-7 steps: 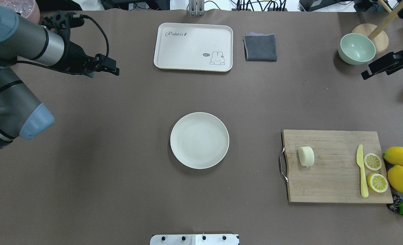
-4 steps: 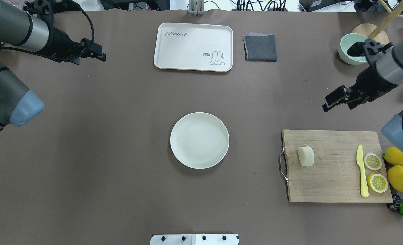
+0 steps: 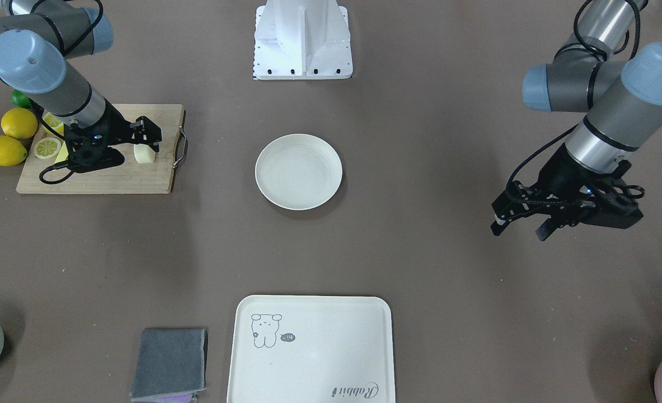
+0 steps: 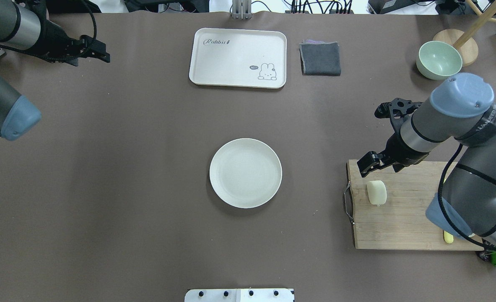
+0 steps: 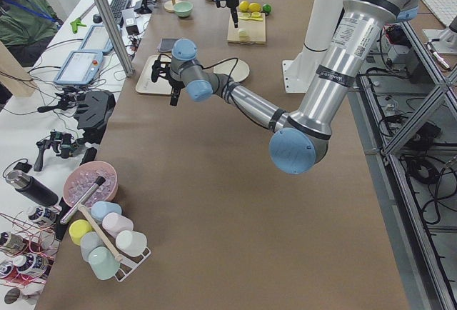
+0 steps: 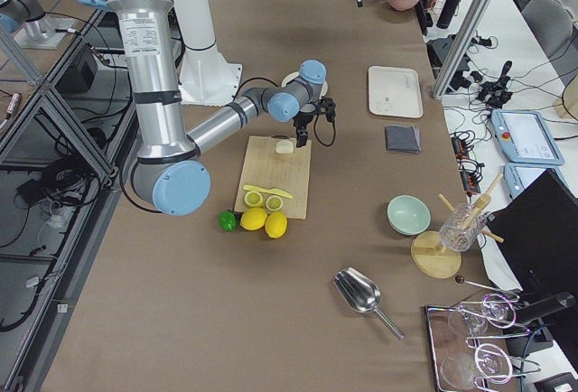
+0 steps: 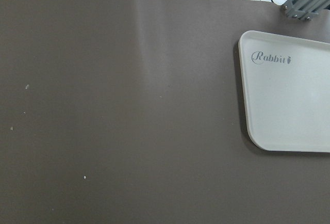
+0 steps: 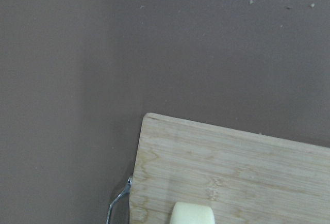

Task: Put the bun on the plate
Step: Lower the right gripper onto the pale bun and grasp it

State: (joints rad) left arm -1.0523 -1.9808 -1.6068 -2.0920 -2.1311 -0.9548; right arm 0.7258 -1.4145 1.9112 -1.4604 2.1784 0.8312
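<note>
Bun (image 4: pixel 376 192) lies on the board (image 4: pixel 407 218) at 3 o'clock from the plate (image 4: pixel 245 173), my right pincer (image 4: pixel 375 164) spread wide and empty at its 12 o'clock; I judge it light and squashy, so I'd pinch its sides gently.

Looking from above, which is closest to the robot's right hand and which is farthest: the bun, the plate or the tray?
1. Bun, on the board, right beside the right hand.
2. Plate, in the middle of the table, off to the view's left.
3. Tray, up at the far edge.
</note>
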